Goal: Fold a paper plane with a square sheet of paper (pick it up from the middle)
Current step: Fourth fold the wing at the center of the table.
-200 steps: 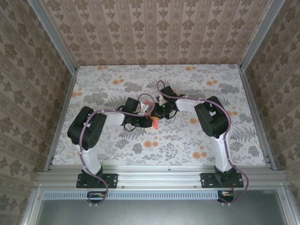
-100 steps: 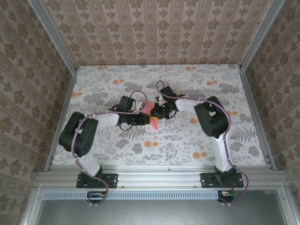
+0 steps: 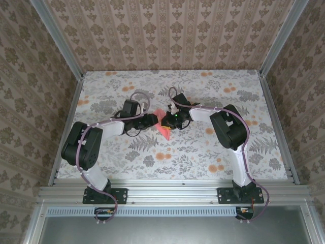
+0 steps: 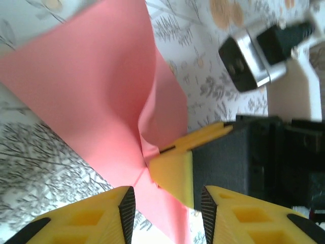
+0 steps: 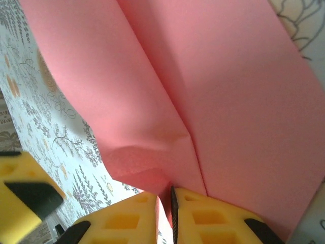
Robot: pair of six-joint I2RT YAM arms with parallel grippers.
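- At the middle of the flower-printed table (image 3: 203, 152), seen from the top external camera, both arms reach inward and their tips meet over the folded pink paper (image 3: 164, 130).
- The left gripper (image 3: 154, 120) comes in from the left and the right gripper (image 3: 165, 121) from the right. The two are just beside each other, with the paper between and below them.
- The paper shows here as a narrow pointed shape, its tip aimed at the near edge of the table. From this height I cannot tell how either pair of jaws stands.
- In the left wrist view, the left gripper (image 4: 167, 198) has its yellow fingers (image 4: 101, 218) standing apart with a clear gap.
- The folded pink paper (image 4: 101, 86) spreads up and to the left, lifted off the table and creased down the middle. A narrow tail of it runs down into the gap. I cannot tell whether it touches either pad.
- Just above, the right gripper (image 4: 157, 155) sits at the foot of the crease.
- In the right wrist view, the right gripper (image 5: 171, 195) has its jaws slightly apart at the crease of the folded pink paper (image 5: 213, 91), which fans out above.
- One yellow finger (image 5: 15, 168) of the left gripper sits at the lower left, apart from the paper.
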